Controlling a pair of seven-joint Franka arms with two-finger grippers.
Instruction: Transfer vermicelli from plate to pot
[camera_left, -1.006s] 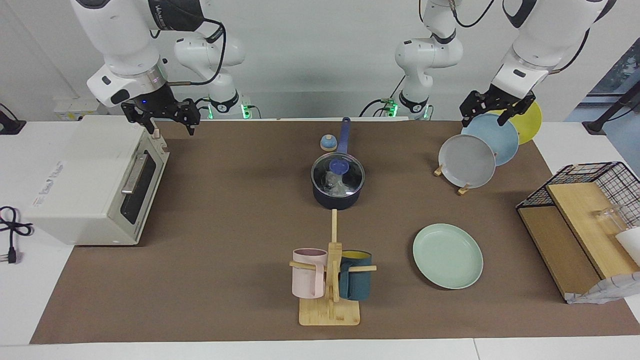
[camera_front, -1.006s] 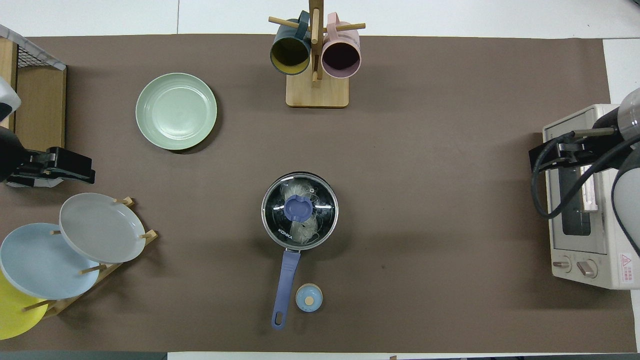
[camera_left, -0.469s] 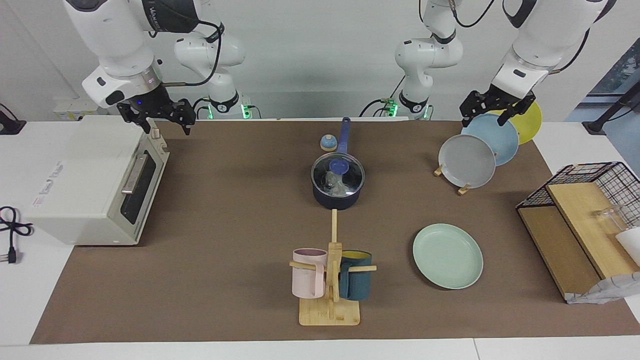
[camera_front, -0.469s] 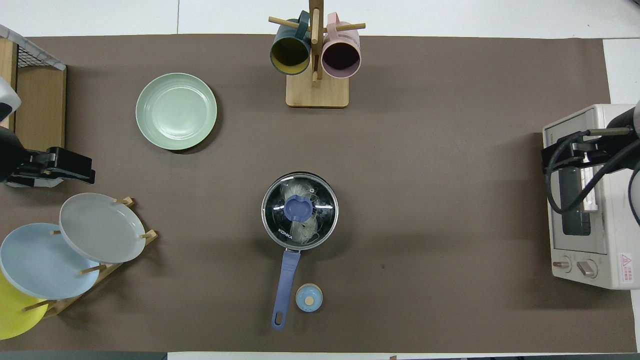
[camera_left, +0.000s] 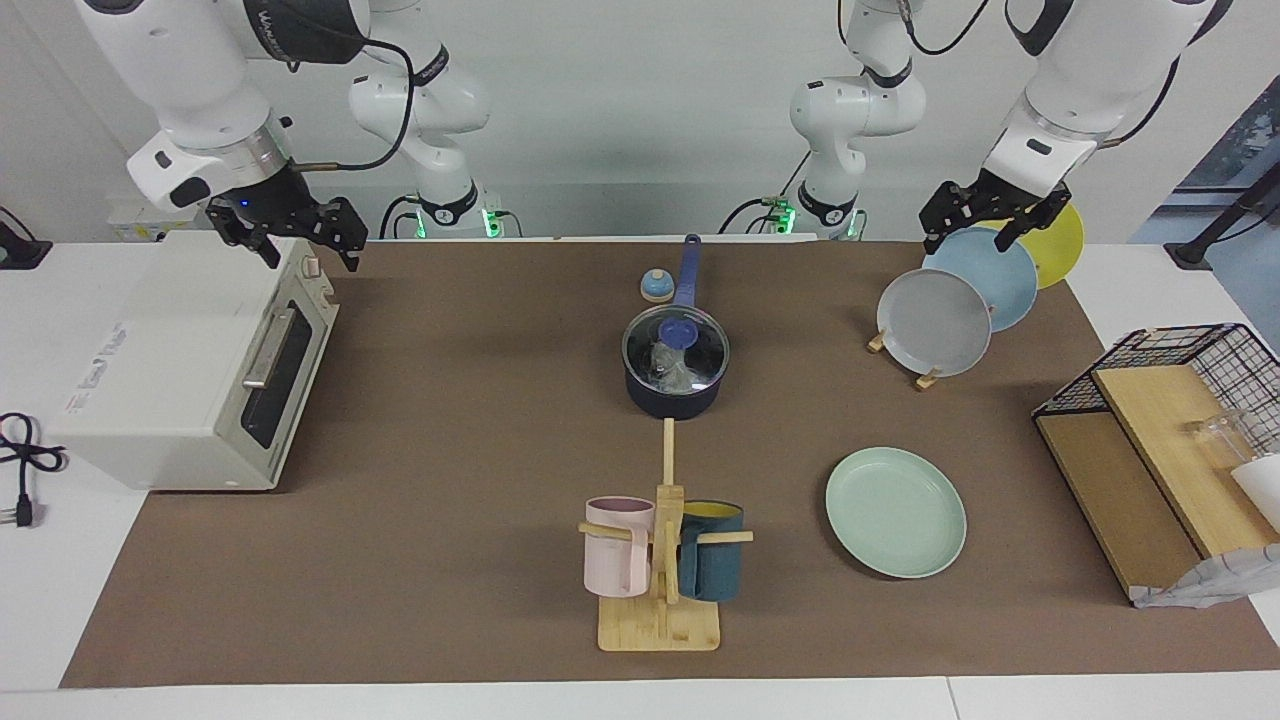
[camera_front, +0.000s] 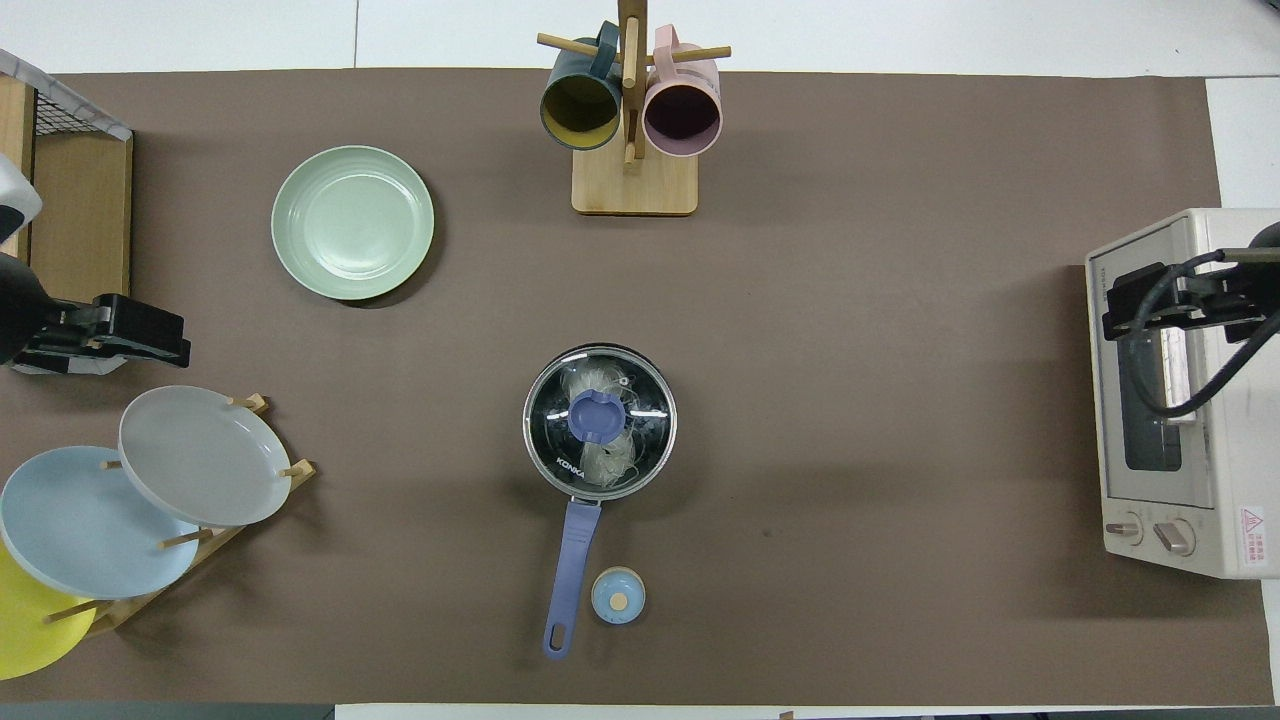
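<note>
The dark navy pot (camera_left: 672, 402) (camera_front: 573, 556) stands mid-table with its long blue handle pointing toward the robots. A glass lid (camera_left: 677, 331) (camera_front: 598, 416) with a blue knob covers it. Whitish vermicelli (camera_left: 668, 370) (camera_front: 611, 463) shows through the glass, inside the pot. The mint-green plate (camera_left: 895, 512) (camera_front: 352, 222) lies bare, farther from the robots and toward the left arm's end. My right gripper (camera_left: 308, 252) (camera_front: 1135, 300) hangs open and holding nothing over the toaster oven. My left gripper (camera_left: 968, 240) (camera_front: 140, 336) waits open and holding nothing, over the plate rack.
A white toaster oven (camera_left: 180, 360) (camera_front: 1170, 420) sits at the right arm's end. A wooden rack holds grey, light blue and yellow plates (camera_left: 935, 320) (camera_front: 200, 455). A mug tree (camera_left: 660, 560) (camera_front: 632, 120) carries two mugs. A small blue round knob (camera_left: 656, 286) lies beside the pot handle. A wire basket (camera_left: 1170, 400) is at the left arm's end.
My right gripper has drawn back toward the right arm's end of the table, still over the toaster oven. The left arm, pot and plate have not moved.
</note>
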